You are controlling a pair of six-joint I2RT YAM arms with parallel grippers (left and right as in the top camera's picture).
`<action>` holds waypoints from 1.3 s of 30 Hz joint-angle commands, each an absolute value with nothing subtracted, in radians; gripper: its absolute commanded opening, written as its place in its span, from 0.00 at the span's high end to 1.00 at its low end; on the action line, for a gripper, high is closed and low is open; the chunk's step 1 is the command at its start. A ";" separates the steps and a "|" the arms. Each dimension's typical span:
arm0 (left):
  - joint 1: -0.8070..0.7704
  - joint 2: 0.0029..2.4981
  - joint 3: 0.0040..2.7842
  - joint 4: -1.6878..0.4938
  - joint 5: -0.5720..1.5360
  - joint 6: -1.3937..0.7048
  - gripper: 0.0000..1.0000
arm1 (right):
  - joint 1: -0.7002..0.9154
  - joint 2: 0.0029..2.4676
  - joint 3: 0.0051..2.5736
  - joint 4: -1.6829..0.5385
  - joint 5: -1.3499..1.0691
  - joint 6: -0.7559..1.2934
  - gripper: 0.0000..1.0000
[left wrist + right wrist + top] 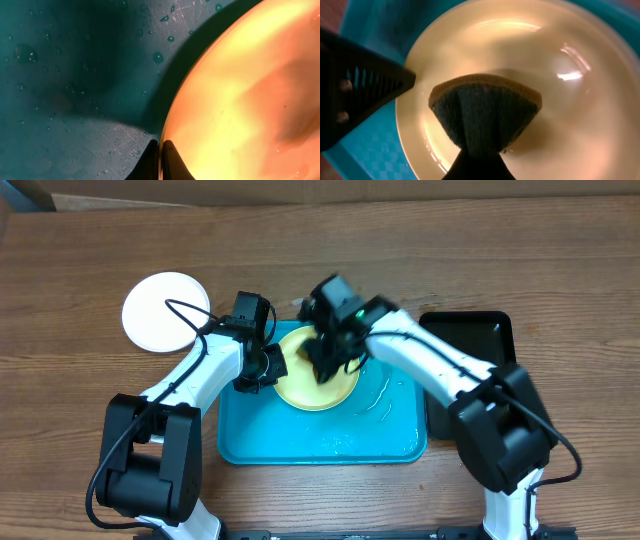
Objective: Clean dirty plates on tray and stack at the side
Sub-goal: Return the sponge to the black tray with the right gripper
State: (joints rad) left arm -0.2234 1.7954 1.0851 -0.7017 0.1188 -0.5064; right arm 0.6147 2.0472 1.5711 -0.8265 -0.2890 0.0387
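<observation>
- Plate, white [165,311] and round, sits at the upper left of the overhead view on the wooden surface [560,250]. It is outside the tray and well apart from both grippers.
- Left gripper [268,368] reaches in from the lower left and meets the left edge of the yellow-green plate [300,388]. In the left wrist view its two fingertips [150,159] stand pressed together at the bottom centre, clamped on the thin rim of the yellow-green plate [240,100].
- Tray [320,445], bright cyan-blue, fills the middle of the overhead view. Its floor [75,75] is wet, with water drops [158,57] scattered across it.
- Yellow-green plate lies in the upper half of the tray, between the two grippers. The right wrist view shows its well [570,125] glossy, with a few small specks visible.
- Right gripper [325,358] comes in from the right and hangs over the plate's centre. Its fingers are closed on a sponge [485,115], which has a dark scouring face and a tan edge. The sponge fans out over the plate's well. I cannot tell how firmly it presses.
- Black tray [470,330], smaller and narrow, sits on the surface just beside the cyan tray's right edge, partly under the right arm.
</observation>
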 commanded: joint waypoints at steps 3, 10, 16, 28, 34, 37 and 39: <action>-0.230 1.779 1.075 -0.703 0.112 -0.516 0.96 | 0.448 2.009 1.716 -0.991 -0.295 0.056 0.96; -0.231 1.779 1.075 -0.702 0.112 -0.517 0.95 | 0.180 1.981 1.720 -1.221 -0.206 0.056 0.96; -0.231 1.779 1.075 -0.702 0.112 -0.517 0.95 | -0.021 1.990 1.658 -1.284 -0.130 0.056 0.96; -0.230 1.779 1.075 -0.702 0.112 -0.517 0.94 | -0.096 1.990 1.406 -1.015 -0.090 0.052 0.94; -0.230 1.779 1.075 -0.702 0.112 -0.517 0.91 | -0.095 1.990 1.411 -0.991 -0.091 0.052 0.58; -0.230 1.779 1.075 -0.701 0.112 -0.517 0.88 | -0.095 1.990 1.460 -1.029 -0.116 0.052 0.52; -0.230 1.779 1.075 -0.699 0.112 -0.517 0.87 | -0.095 1.990 1.516 -1.075 -0.143 0.052 0.51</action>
State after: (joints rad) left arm -0.2234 1.7954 1.0851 -0.7017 0.1184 -0.5064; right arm -0.0967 2.0281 1.4281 -1.0504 -0.1051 0.0521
